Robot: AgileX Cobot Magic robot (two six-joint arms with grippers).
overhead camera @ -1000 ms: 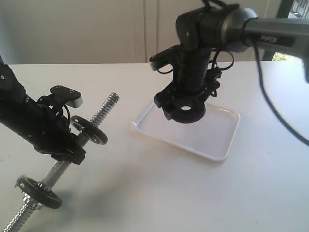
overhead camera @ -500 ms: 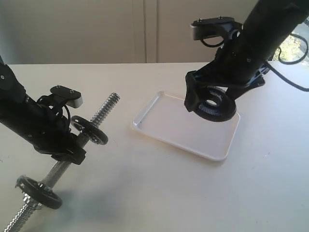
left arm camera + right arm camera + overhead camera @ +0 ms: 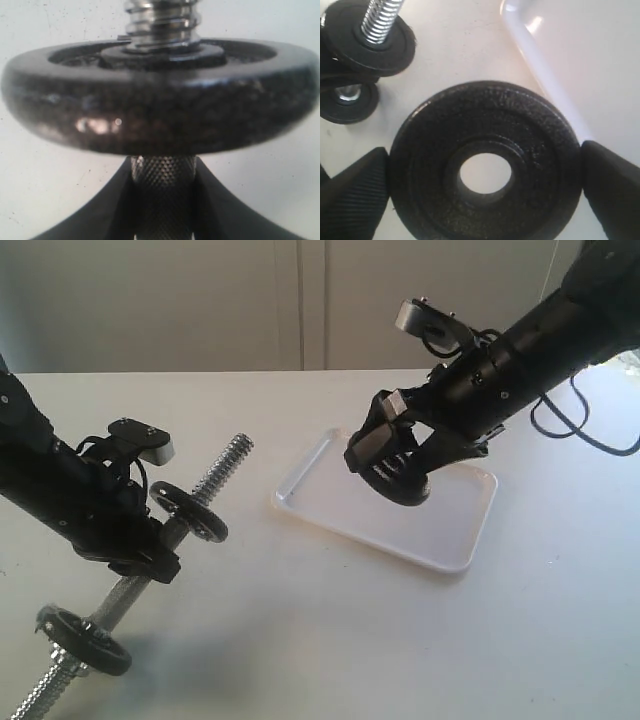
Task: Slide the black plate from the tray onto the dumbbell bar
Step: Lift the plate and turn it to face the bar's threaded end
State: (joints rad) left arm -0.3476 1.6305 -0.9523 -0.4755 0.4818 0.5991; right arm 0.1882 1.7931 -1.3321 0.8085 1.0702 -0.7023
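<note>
The pale counter [image 3: 330,640] carries everything, with a white wall behind it. Two black arms reach in over it: the left arm [image 3: 40,480] from the near left and the right arm [image 3: 540,340] from the far right.

The tray [image 3: 340,505] lies flat on the counter, right of centre and under the right arm. No writing or brand can be read on anything here.

The dumbbell bar [image 3: 215,480] is held aslant on the left, its upper threaded end pointing up toward the tray and its lower end down near the picture's edge. The left tool [image 3: 150,540] is clamped on the knurled shaft; the left wrist view shows its fingers [image 3: 100,220] pressed against either side of the shaft. An upper disc [image 3: 188,510] sits on the bar just above that grip, and a lower disc [image 3: 82,638] sits near the bottom end.

The black plate [image 3: 400,485] is held in the air by the right tool [image 3: 392,468], which is closed on its rim from two opposite sides. It hangs tilted above the tray's side nearer the bar, well apart from the bar. In the right wrist view, the plate's open centre hole shows pale surface behind, and the tray's rim passes beneath the plate.
</note>
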